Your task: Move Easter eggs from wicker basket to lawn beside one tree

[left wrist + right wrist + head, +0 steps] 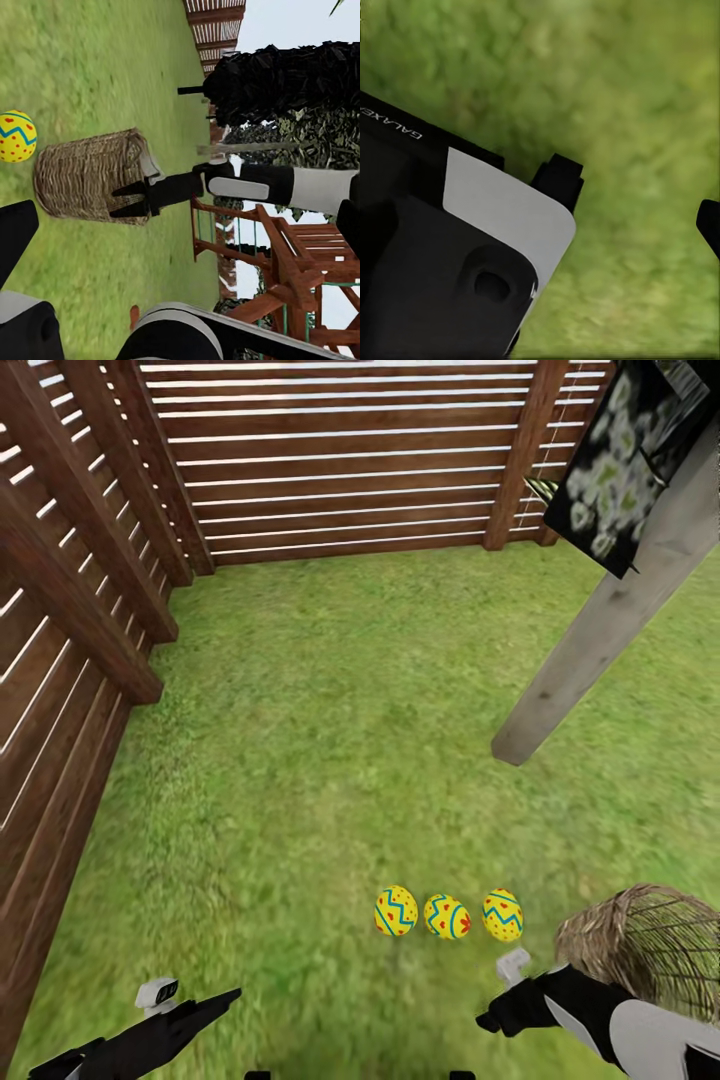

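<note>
Yellow, egg-shaped and banded with blue zigzags and red spots, three Easter eggs (396, 911) (446, 917) (502, 915) are lying in a row on the short green lawn (330, 740), near the pale grey-brown tree trunk (610, 622). Beside them, one tan woven wicker basket (645, 945) is sitting partly cut off. Right hand (129, 202) is resting against it with fingers slightly parted; left hand (225, 997) is open and empty.

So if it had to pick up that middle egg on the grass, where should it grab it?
Probably from above, the tool closing on the near and far sides of the middle egg. It lies on the lawn with another egg close on either side, so those sides leave little room.
</note>
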You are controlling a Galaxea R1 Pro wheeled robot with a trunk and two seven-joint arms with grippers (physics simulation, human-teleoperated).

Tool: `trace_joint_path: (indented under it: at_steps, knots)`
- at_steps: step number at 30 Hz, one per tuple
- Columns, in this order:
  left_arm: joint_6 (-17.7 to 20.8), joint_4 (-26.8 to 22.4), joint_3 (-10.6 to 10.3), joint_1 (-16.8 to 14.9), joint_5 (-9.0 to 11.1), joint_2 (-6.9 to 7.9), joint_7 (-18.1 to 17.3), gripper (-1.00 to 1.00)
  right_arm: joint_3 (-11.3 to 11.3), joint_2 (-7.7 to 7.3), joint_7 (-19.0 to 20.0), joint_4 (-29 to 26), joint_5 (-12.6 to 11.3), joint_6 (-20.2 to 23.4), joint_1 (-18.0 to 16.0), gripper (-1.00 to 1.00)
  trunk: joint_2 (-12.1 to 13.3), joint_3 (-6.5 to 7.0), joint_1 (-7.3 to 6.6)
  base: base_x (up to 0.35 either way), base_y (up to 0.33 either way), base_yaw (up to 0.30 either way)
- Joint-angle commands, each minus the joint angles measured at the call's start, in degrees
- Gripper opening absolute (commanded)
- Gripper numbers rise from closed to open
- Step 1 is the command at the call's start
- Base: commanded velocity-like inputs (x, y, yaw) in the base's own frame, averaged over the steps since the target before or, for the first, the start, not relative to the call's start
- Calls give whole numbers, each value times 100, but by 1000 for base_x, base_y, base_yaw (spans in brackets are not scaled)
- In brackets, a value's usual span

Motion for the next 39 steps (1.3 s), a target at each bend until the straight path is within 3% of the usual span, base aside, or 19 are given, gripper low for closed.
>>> trace_joint_path:
  at_steps: [1, 39]
  knots:
    - [61, -2, -44, -4, 42, 4, -16, 100, 20, -5, 2, -9, -44, 21, 10, 100, 39, 15, -23, 0, 0, 0]
    - [61, -2, -44, -4, 42, -2, -16, 100, 21, -4, 5, 83, -44, -8, 358, 100, 1563, 697, -857, 0, 0, 0]
